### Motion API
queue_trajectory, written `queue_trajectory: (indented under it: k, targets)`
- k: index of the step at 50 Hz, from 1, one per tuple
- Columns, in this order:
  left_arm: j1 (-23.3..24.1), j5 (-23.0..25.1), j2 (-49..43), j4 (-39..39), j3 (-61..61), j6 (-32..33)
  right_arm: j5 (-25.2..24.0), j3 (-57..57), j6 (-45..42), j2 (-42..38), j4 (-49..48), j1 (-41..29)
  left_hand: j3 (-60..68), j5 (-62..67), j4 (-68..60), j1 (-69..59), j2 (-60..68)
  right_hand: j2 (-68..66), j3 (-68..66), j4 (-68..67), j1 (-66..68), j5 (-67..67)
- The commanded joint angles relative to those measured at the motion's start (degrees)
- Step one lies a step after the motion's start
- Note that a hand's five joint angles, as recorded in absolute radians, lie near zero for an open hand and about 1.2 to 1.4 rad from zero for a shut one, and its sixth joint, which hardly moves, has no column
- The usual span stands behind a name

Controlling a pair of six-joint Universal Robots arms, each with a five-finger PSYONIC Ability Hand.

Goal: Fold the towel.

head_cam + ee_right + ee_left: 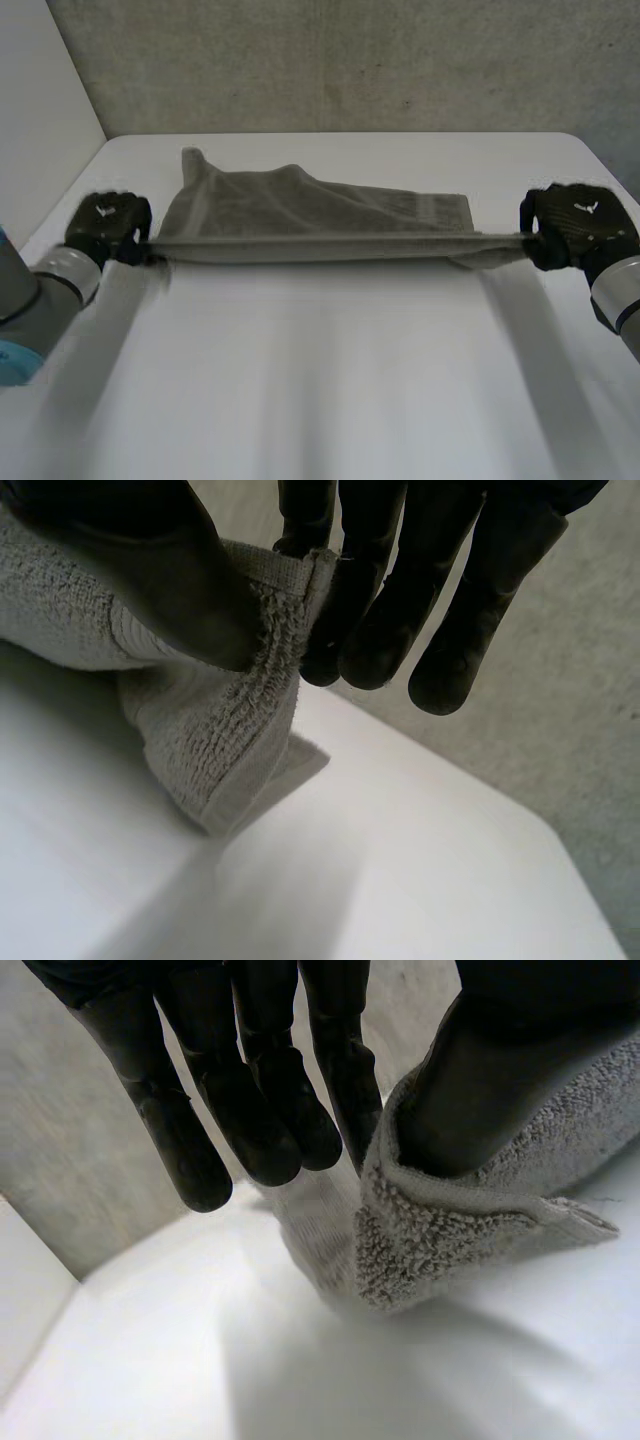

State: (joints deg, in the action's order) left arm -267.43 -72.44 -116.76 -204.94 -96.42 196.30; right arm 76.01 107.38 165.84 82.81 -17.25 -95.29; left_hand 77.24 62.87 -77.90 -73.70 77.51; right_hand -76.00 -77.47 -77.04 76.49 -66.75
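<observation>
White table, towel taut between left hand and right hand, corners thumb-hidden.

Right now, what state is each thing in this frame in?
towel: near edge lifted and stretched taut, the rest lying rumpled on the table, not yet folded.
left robot hand: shut on the towel, pinching one end of the taut edge between thumb and fingers.
right robot hand: shut on the towel, pinching the other end.
</observation>
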Motion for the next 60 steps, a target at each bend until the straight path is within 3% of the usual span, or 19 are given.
queue_trajectory:
  k: [1,6,13,18,22,25,30,33,39,43,49,55,60]
  targets:
    - [-0.55,0.46,12.52,3.76,1.06,-0.13,0.19,-3.75,0.18,5.25,0.90,-0.60,2.76,7.13,-2.10,-6.30,2.49,-4.00,-2.53,-2.96,3.51,-3.25]
    - [-0.63,1.51,22.87,4.02,-1.04,-0.39,-0.68,-4.28,-0.08,9.64,3.44,-0.34,2.76,7.13,-2.10,-6.30,2.49,-4.00,-2.53,-2.96,3.51,-3.25]
    - [-2.22,5.82,26.06,4.29,-8.70,0.22,-2.53,-2.61,-1.84,9.30,7.50,0.01,2.76,7.13,-2.10,-6.30,2.49,-4.00,-2.53,-2.96,3.51,-3.25]
    - [-4.24,11.36,26.85,5.60,-14.50,0.58,-5.43,-2.00,-9.40,7.28,14.44,0.10,2.76,7.13,-2.10,-6.30,2.49,-4.00,-2.53,-2.96,3.51,-3.25]
    - [-9.40,16.61,31.92,10.16,-17.13,0.58,-8.76,-3.13,-18.25,8.76,25.04,2.47,2.76,7.13,-2.10,-6.30,2.49,-4.00,-2.53,-2.96,3.51,-3.25]
    - [-13.01,21.44,35.89,14.11,-16.70,0.49,-10.61,-5.59,-20.20,13.84,30.41,4.31,2.76,7.13,-2.10,-6.30,2.49,-4.00,-2.53,-2.96,3.51,-3.25]
    - [-17.06,28.65,37.75,16.06,-15.38,-0.04,-11.93,-8.49,-19.95,15.19,31.32,5.46,2.76,7.13,-2.10,-6.30,2.49,-4.00,-2.53,-2.96,3.51,-3.25]
    - [-17.16,29.55,37.48,16.06,-15.29,-0.13,-12.11,-9.99,-19.51,13.36,30.88,5.46,2.76,7.13,-2.10,-6.30,2.49,-4.00,-2.53,-2.96,3.51,-3.25]
    - [-13.91,29.90,26.50,12.72,-12.57,0.49,-10.62,-14.39,-19.59,3.41,27.62,3.62,2.76,7.13,-2.10,-6.30,2.49,-4.00,-2.53,-2.96,3.51,-3.25]
    - [-8.47,28.94,13.80,10.35,-5.56,0.49,-5.37,-20.35,-20.12,-6.84,26.31,-0.67,2.76,7.13,-2.10,-6.30,2.49,-4.00,-2.53,-2.96,3.51,-3.25]
    - [-6.61,26.66,-0.72,10.79,5.51,1.80,1.15,-29.40,-19.78,-18.97,25.52,-5.87,2.76,7.13,-2.10,-6.30,2.49,-4.00,-2.53,-2.96,3.51,-3.25]
    - [-4.24,22.87,-9.54,10.97,15.21,2.95,4.67,-34.78,-19.33,-25.15,20.42,-7.81,2.76,7.13,-2.10,-6.30,2.49,-4.00,-2.53,-2.96,3.51,-3.25]
    - [-2.74,19.62,-16.31,10.97,24.44,3.04,12.21,-41.36,-19.33,-31.55,12.87,-10.62,2.76,7.13,-2.10,-6.30,2.49,-4.00,-2.53,-2.96,3.51,-3.25]
